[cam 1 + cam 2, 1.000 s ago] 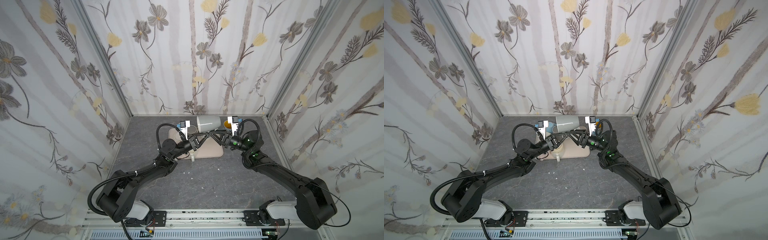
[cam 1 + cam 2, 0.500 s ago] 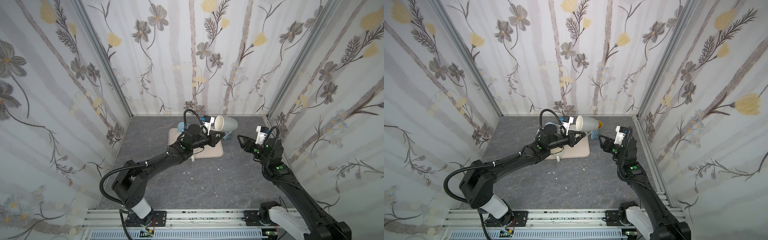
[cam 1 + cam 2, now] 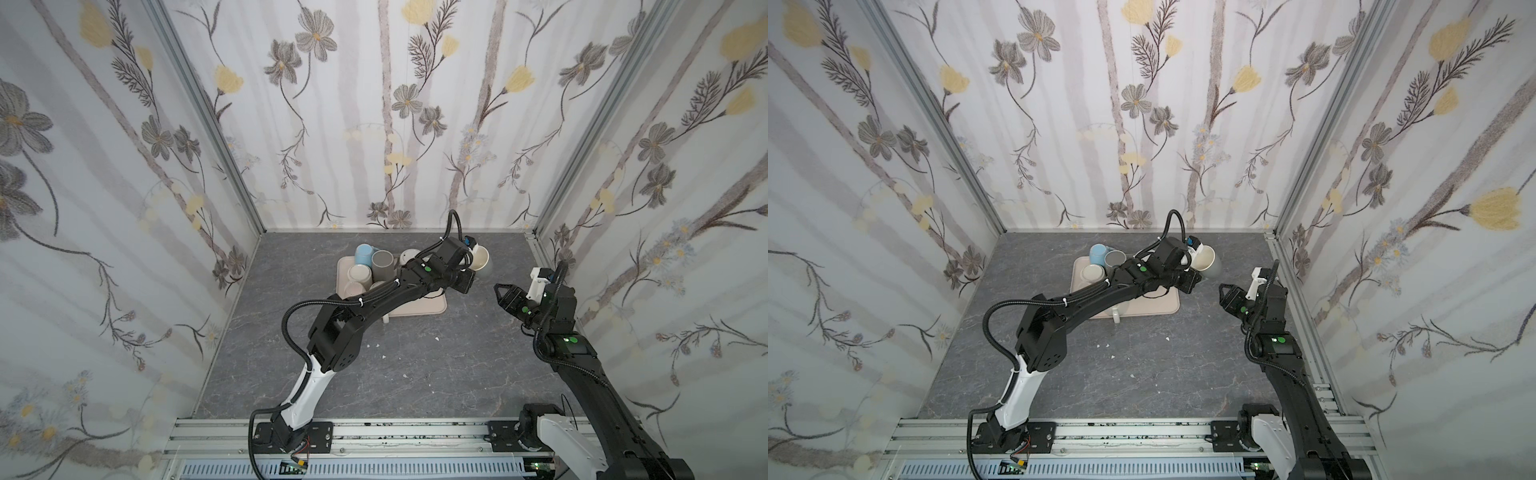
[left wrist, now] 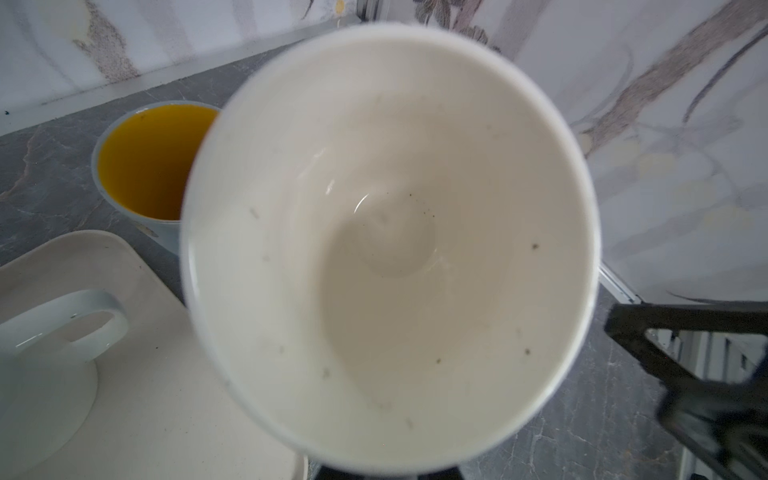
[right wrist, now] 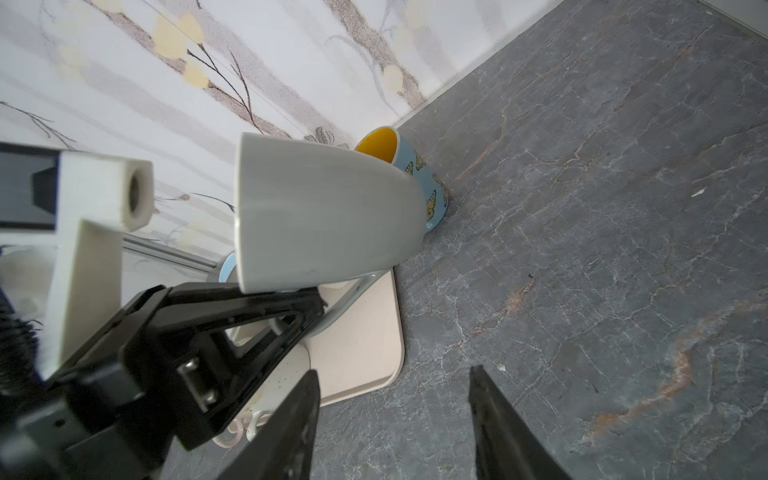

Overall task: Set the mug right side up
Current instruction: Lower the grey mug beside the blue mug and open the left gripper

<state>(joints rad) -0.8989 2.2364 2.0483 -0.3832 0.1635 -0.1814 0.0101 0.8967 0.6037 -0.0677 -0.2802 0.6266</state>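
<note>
Past the tray's (image 3: 415, 308) right edge, mug (image 3: 478, 258) now farther out in left gripper (image 5: 309, 305).

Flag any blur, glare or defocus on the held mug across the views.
Left wrist view: mug fills the frame, rim soft and defocused, small glints near its bottom, no blown-out glare. Right wrist view: its grey outside is crisp and evenly lit; the open right end effector in the foreground is slightly soft. Both top views: sharp, diffuse light, only faint shadows on the floor.
</note>
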